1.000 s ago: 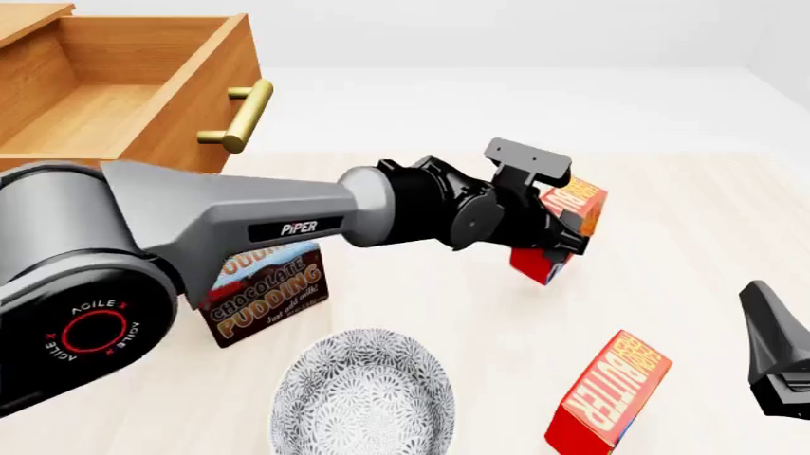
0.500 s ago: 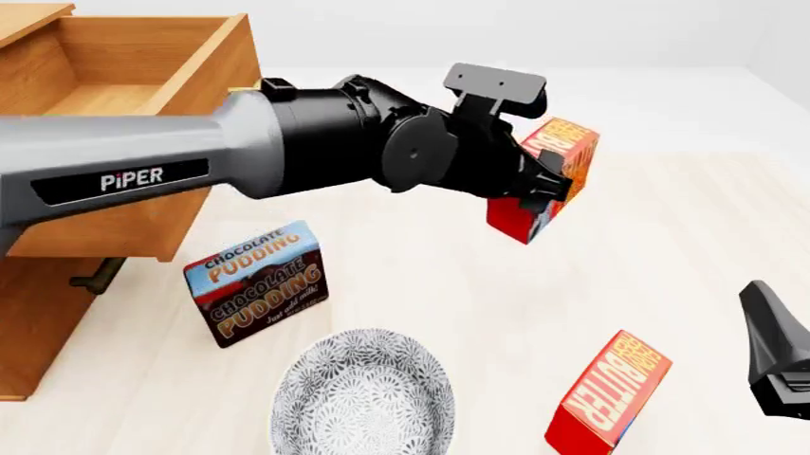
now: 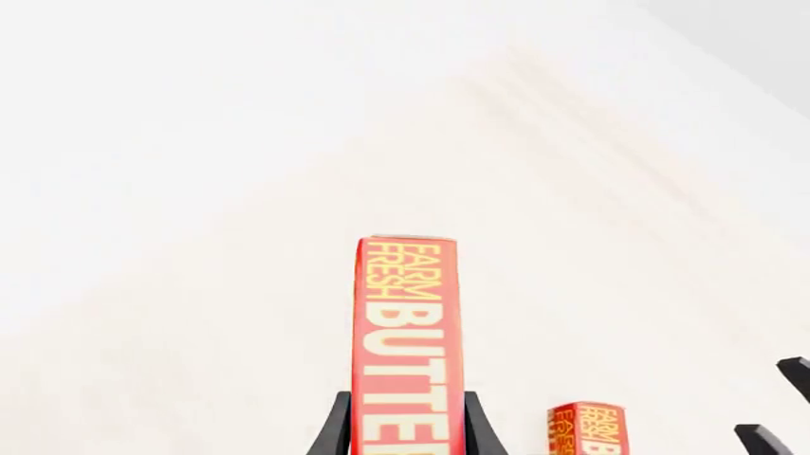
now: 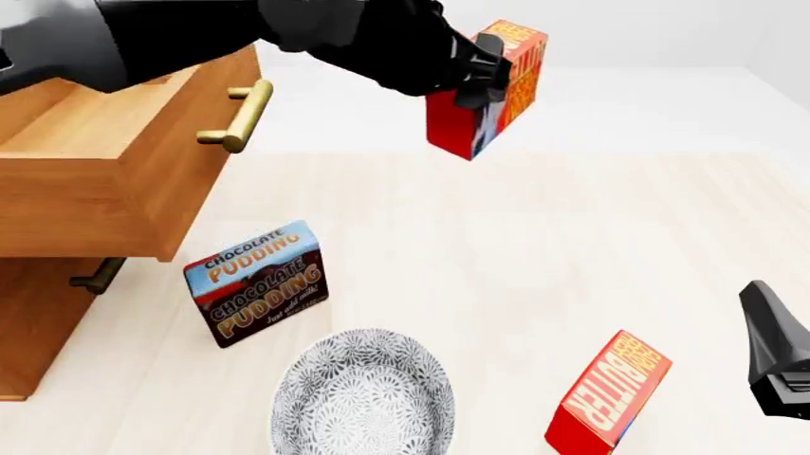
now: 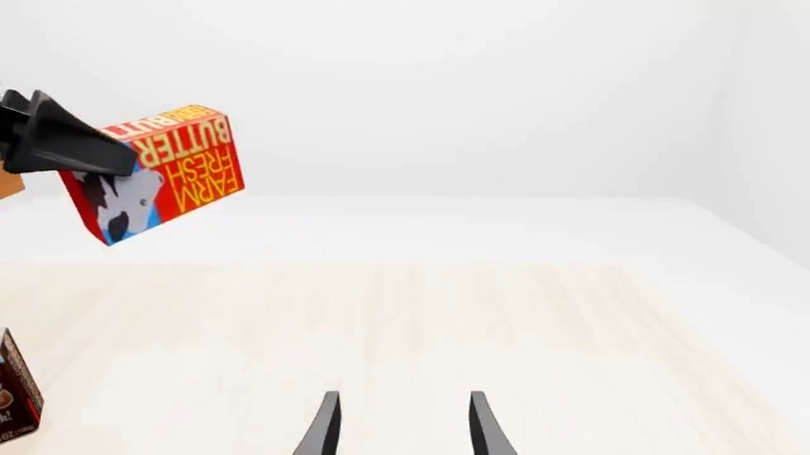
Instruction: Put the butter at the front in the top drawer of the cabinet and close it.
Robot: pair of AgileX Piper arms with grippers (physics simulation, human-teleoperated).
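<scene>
One butter is clamped in your left pincer, airborne beside the open top drawer; your right pincer gapes, holding nothing.

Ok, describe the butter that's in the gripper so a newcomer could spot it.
Start at the cabinet with its open top drawer. Right of the drawer's handle, the left gripper holds a red butter carton in mid-air. The other butter stands on the table.

Red butter aloft (tilted), top drawer open, cabinet
</scene>
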